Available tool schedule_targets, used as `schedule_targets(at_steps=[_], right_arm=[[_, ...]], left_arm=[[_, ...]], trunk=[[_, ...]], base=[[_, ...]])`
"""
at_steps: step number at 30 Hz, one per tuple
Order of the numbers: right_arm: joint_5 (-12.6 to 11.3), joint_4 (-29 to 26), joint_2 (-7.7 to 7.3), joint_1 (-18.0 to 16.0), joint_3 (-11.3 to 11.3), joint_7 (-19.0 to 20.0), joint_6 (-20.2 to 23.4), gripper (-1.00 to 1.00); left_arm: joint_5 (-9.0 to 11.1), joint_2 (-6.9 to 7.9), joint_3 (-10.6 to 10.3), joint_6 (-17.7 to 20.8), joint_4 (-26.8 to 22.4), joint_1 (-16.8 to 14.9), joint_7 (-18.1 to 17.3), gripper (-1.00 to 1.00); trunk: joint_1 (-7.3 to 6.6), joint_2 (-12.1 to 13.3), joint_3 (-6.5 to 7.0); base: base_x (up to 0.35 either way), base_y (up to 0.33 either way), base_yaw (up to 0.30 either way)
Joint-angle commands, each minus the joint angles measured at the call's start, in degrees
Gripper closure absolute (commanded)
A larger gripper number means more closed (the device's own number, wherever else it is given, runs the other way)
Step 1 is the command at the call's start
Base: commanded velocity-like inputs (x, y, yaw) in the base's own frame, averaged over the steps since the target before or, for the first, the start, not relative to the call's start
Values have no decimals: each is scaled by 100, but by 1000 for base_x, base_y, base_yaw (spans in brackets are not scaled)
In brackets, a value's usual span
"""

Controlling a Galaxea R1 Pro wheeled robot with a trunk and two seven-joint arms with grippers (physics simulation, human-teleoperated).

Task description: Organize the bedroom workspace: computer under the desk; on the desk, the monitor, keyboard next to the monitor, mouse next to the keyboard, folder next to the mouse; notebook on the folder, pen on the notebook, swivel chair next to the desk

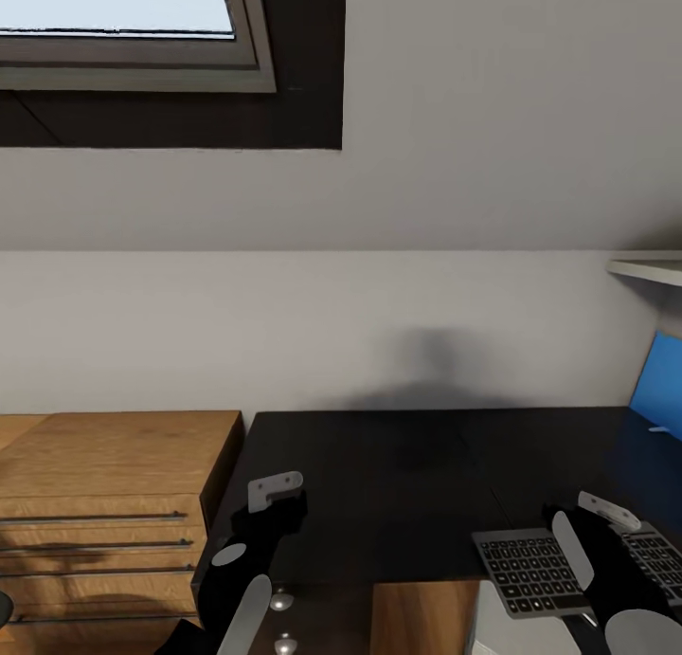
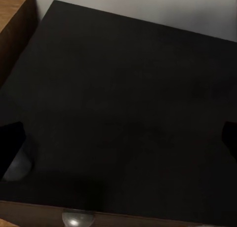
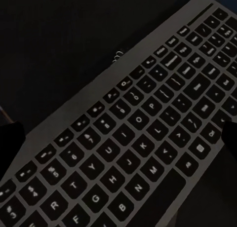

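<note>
The black desk [image 1: 398, 475] fills the lower middle of the head view. A slim keyboard [image 1: 526, 565] with dark keys lies flat near its front right edge. My right gripper [image 1: 583, 522] hovers just above it, open. In the right wrist view the keyboard [image 3: 133, 138] spans the picture between the spread fingers of that gripper [image 3: 118, 133], which hold nothing. My left gripper [image 1: 284, 508] hangs open over the bare left end of the desk [image 2: 123, 89], and the left wrist view shows this gripper [image 2: 118, 138] empty. A bright blue upright panel is cut off at the right edge.
A light wood cabinet [image 1: 104, 503] with bar handles stands against the desk's left end. Silver drawer knobs [image 1: 281, 600] show under the desk's front edge. Behind the desk rises a white wall, with a window [image 1: 123, 20] at upper left and a shelf [image 1: 654, 268] at right.
</note>
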Motion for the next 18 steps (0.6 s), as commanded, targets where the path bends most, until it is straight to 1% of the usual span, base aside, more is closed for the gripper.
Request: schedule_targets(at_steps=[1,7,12,18], right_arm=[[-55,-8,-2,-4,7,-39,14,-100],[-51,-7,-4,-4,7,-32,14,-100],[-50,-7,-4,-4,7,-30,14,-100],[-44,-7,-4,-4,7,-30,14,-100]], left_arm=[[58,1,-8,9,-6,-6,58,-100],[63,4,-8,4,29,-6,54,-100],[50,18,-6,-2,203,-6,50,-100],[47,20,-8,-8,247,-6,50,-100]], trunk=[[2,-8,-9],[2,-8,-9],[2,-8,-9],[2,-8,-9]], base=[[0,0,0],[0,0,0],[-5,0,0],[-154,-16,0]])
